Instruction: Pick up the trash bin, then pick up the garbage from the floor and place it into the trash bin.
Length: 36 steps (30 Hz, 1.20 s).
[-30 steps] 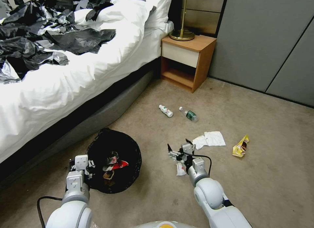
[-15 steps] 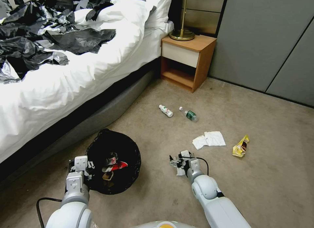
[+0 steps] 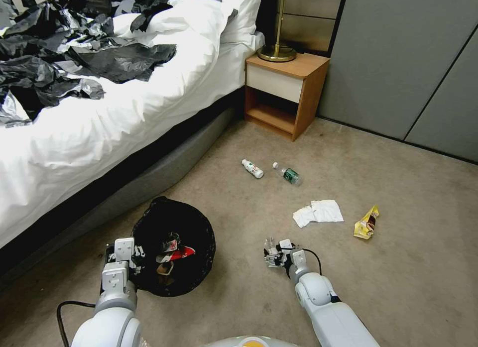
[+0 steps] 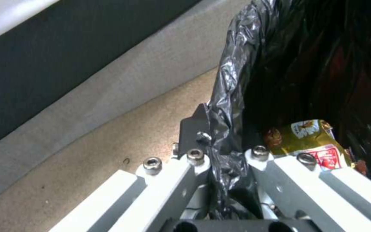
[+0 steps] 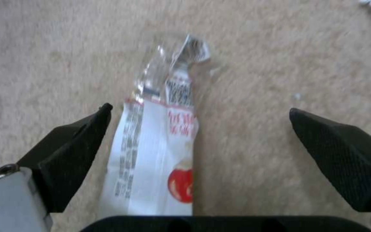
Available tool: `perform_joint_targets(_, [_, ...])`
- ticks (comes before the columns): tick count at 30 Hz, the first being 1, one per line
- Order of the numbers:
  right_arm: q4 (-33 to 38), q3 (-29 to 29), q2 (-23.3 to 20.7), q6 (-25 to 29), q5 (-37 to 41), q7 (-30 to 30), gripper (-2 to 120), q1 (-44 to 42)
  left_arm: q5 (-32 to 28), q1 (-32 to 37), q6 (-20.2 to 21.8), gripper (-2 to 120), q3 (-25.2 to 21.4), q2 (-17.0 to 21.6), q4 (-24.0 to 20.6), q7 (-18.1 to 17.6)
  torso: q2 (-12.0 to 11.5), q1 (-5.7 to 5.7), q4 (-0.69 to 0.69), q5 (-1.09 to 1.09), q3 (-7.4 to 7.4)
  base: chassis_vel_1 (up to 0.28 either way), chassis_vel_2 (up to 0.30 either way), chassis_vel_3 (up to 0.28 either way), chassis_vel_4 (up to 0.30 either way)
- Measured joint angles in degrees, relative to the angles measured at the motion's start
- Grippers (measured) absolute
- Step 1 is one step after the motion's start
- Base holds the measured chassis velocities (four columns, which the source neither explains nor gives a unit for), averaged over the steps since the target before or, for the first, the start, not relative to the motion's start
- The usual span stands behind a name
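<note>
One red-white wrapper [image 5: 155,154] is straddled on the carpet [image 3: 398,267] by the wide-open right gripper [image 5: 198,151], its long axis running straight ahead between the fingers. Flat and thin, it could be missed or only creased at closing. The trash bin [image 3: 199,227] rim is clamped by the left gripper [image 4: 220,154].

— Where's the trash bin [image 3: 174,245]?
— Held up off the carpet beside the bed, black-lined, wrappers inside.
— The garbage?
— Two bottles [image 3: 252,168], white paper [image 3: 318,212], a yellow wrapper [image 3: 366,223] (crumpled), scattered mid-floor.
</note>
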Motion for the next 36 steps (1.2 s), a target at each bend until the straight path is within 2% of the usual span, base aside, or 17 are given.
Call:
perform_joint_targets(4, [-1.1,0.0,0.5,0.6,-0.5,-0.2,99,0.2,0.0,0.2,-0.1,1,-0.1,0.1,0.0,0.0,0.0,0.0,0.0,0.0,0.0,0.0,0.0,0.0,0.0])
perform_joint_targets(6, [-1.2,-0.4,0.9,0.7,-0.8,-0.2,89,0.2,0.0,0.2,-0.1,1,-0.1,0.1,0.0,0.0,0.0,0.0,0.0,0.0,0.0,0.0,0.0,0.0,0.0])
perform_joint_targets(10, [-1.0,-0.8,1.1,0.7,-0.9,-0.2,81,0.1,0.0,0.1,-0.1,1,0.0,0.0,0.0,0.0,0.0,0.0,0.0,-0.01,0.0,0.0,0.0,0.0,0.0])
perform_joint_targets(13, [-1.0,-1.3,1.3,1.1,-1.3,-0.1,64,-0.2,0.0,-0.1,-0.1,1,0.1,0.0,0.0,-0.1,0.0,0.0,-0.01,-0.01,-0.01,0.0,0.0,0.0,0.0])
perform_joint_targets(15, [-1.1,-1.3,1.4,1.2,-1.4,-0.1,61,-0.2,0.0,-0.1,-0.1,1,0.1,0.0,0.0,-0.1,0.0,0.0,0.0,0.0,-0.01,0.0,0.0,0.0,0.0])
perform_joint_targets(17, [-1.2,-1.4,1.5,1.5,-1.6,0.0,50,-0.4,0.1,-0.2,-0.1,1,0.1,0.0,0.1,-0.1,0.0,0.0,0.01,0.0,0.0,0.0,0.0,0.0,0.0])
perform_joint_targets(18, [-1.2,-1.4,1.5,1.5,-1.6,0.0,50,-0.4,0.1,-0.2,-0.1,1,0.1,0.0,0.1,-0.1,0.0,0.0,0.01,0.0,0.0,0.0,0.0,0.0,0.0])
perform_joint_targets(20, [-1.3,-1.4,1.5,1.7,-1.7,0.1,39,-0.4,0.1,-0.2,-0.1,1,0.1,0.0,0.1,-0.1,0.0,0.0,0.01,0.01,-0.01,0.0,0.0,0.0,0.0])
perform_joint_targets(21, [-1.3,-1.4,1.5,1.7,-1.7,0.1,39,-0.4,0.1,-0.2,-0.1,1,0.1,0.0,0.1,-0.1,0.0,0.0,0.01,0.01,-0.01,0.0,0.0,0.0,0.0])
perform_joint_targets(25, [-1.4,-1.2,1.5,2.1,-1.8,0.8,22,-0.4,0.1,-0.3,-0.1,1,0.2,0.0,0.1,-0.1,0.0,0.0,0.01,0.01,-0.01,0.0,0.0,0.0,0.0])
perform_joint_targets(26, [-1.4,-1.2,1.5,2.1,-1.8,0.8,22,-0.4,0.1,-0.3,-0.1,1,0.2,0.0,0.1,-0.1,0.0,0.0,0.01,0.01,-0.01,0.0,0.0,0.0,0.0])
perform_joint_targets(29, [-1.6,-1.0,1.4,2.5,-1.9,0.9,7,-0.4,0.1,-0.3,-0.1,1,0.2,0.0,0.1,-0.1,0.0,0.0,0.01,0.0,0.0,0.0,0.0,0.0,0.0])
perform_joint_targets(32, [-1.5,-0.9,1.4,2.8,-1.9,0.9,0,-0.4,0.1,-0.3,-0.1,1,0.2,0.0,0.1,-0.1,0.0,0.0,0.01,0.02,0.0,0.0,0.0,0.0,0.0])
perform_joint_targets(36, [-1.1,-0.7,1.2,3.1,-2.0,1.4,0,-0.4,0.1,-0.3,-0.1,1,0.3,0.0,0.1,-0.1,0.0,0.0,0.0,0.0,0.0,0.0,0.0,0.0,0.0])
